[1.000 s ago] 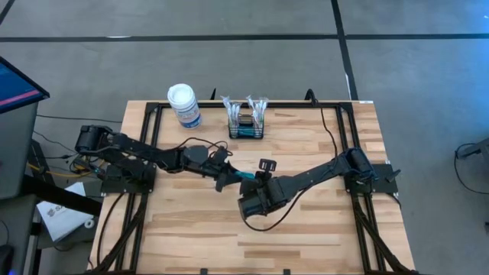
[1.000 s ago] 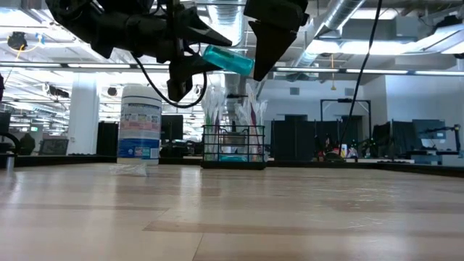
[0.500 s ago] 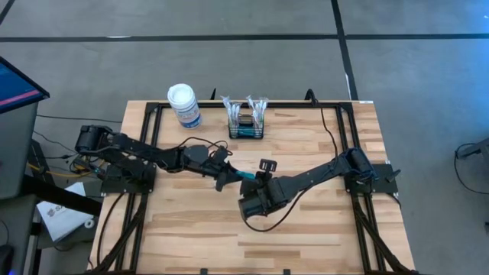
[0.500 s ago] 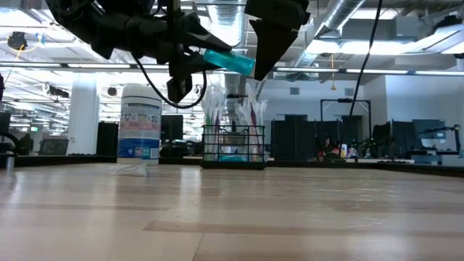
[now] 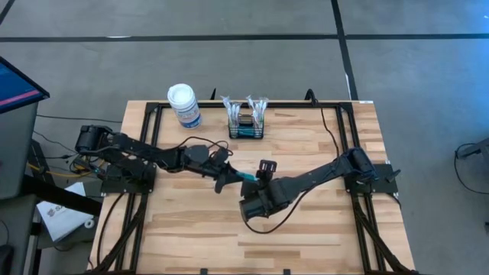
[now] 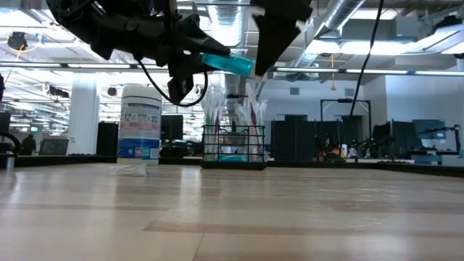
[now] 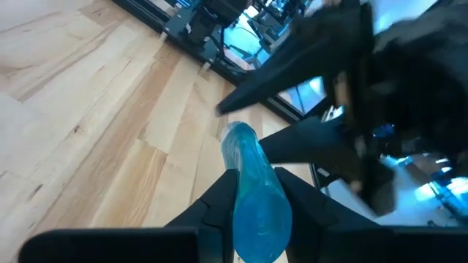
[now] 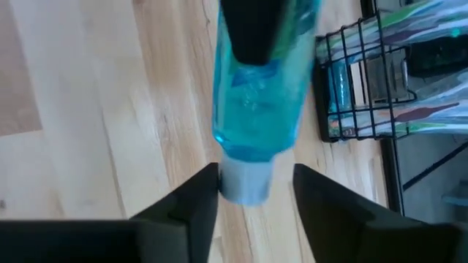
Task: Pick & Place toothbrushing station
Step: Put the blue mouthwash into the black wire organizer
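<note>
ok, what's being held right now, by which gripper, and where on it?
The left gripper holds a translucent blue bottle around its body, in the air above the table. The right gripper stands open around the bottle's white cap end, not clamping it.

Basket [image 5: 247, 122] contents too small, bottle [image 8: 257, 95] partly hidden

wooden table [image 5: 306, 237], mesh basket [image 5: 247, 128], canister [image 5: 184, 105]

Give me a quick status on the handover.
Left gripper shut on blue bottle. Right gripper open around its cap end. Mesh basket at table's back, untouched.
</note>
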### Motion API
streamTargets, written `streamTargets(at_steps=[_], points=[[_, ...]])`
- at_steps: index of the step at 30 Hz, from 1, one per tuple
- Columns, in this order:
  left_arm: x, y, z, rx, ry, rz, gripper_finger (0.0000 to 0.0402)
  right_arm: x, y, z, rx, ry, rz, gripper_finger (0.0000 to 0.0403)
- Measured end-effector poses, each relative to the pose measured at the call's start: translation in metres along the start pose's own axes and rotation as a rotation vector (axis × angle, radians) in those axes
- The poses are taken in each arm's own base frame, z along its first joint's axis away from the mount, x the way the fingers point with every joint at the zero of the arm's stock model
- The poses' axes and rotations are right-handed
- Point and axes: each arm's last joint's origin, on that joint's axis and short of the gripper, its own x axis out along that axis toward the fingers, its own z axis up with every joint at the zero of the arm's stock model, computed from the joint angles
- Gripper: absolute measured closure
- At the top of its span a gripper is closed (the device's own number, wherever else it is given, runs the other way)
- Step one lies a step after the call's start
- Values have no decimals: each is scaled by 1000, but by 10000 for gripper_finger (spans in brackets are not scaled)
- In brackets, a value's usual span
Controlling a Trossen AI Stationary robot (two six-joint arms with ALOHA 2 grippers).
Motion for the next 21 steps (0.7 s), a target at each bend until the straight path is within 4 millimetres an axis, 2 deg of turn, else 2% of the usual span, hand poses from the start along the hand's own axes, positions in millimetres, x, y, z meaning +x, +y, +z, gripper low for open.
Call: streamTargets(at_steps=[5, 11, 15, 21], points=[[-2, -1, 1, 54, 3, 3, 335, -19, -8, -4, 8, -43, -16, 212], [-11, -11, 6, 141, -28, -26, 335, -46, -22, -13, 55, -89, -40, 225], [-28, -21, 8, 202, -74, -44, 335, -63, -25, -29, 106, -123, -28, 243], [-55, -34, 7, 305, -180, -35, 335, -94, -25, -62, 280, -363, 16, 257]])
